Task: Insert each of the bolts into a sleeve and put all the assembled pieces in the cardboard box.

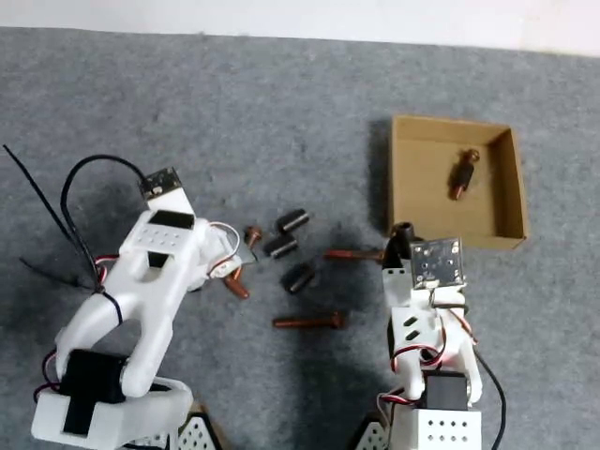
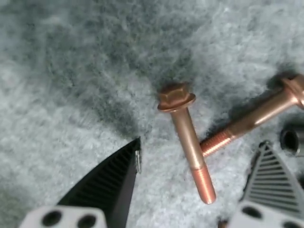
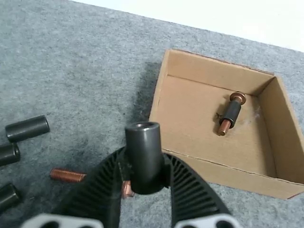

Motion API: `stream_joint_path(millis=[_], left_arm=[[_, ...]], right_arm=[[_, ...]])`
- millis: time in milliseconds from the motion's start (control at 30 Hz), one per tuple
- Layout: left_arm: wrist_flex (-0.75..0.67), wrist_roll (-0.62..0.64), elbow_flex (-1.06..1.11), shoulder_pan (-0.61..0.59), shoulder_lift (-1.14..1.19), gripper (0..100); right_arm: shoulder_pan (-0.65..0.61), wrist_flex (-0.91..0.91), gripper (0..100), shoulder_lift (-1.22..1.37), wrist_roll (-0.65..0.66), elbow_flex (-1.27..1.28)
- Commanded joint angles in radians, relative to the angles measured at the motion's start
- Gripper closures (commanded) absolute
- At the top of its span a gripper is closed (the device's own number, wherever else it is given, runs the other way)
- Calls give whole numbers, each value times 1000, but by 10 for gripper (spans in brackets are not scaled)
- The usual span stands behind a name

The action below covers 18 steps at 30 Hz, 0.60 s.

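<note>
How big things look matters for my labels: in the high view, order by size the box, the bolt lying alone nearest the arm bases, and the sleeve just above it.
Largest to smallest:
1. box
2. bolt, long but thin
3. sleeve, shorter though thicker

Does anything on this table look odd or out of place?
Nothing looks broken or spilled. One oddity: by the left fingers, the slanted bolt seems to rest its threaded tip against the other bolt, which might make gripping either awkward.

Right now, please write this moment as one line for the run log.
left gripper open over bolt | right gripper shut on sleeve | cardboard box holds one assembled piece | three loose sleeves outside
</note>
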Motion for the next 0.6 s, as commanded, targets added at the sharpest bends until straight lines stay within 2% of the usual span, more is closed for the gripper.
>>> stream_joint_path(millis=[0, 100, 567], left_arm=[[-11, 8, -61, -31, 7, 659], [-12, 8, -73, -61, 21, 659], [-5, 8, -162, -59, 174, 659]], right_arm=[[7, -13, 988, -10, -2, 136], [7, -13, 988, -10, -2, 136], [7, -13, 988, -10, -2, 136]])
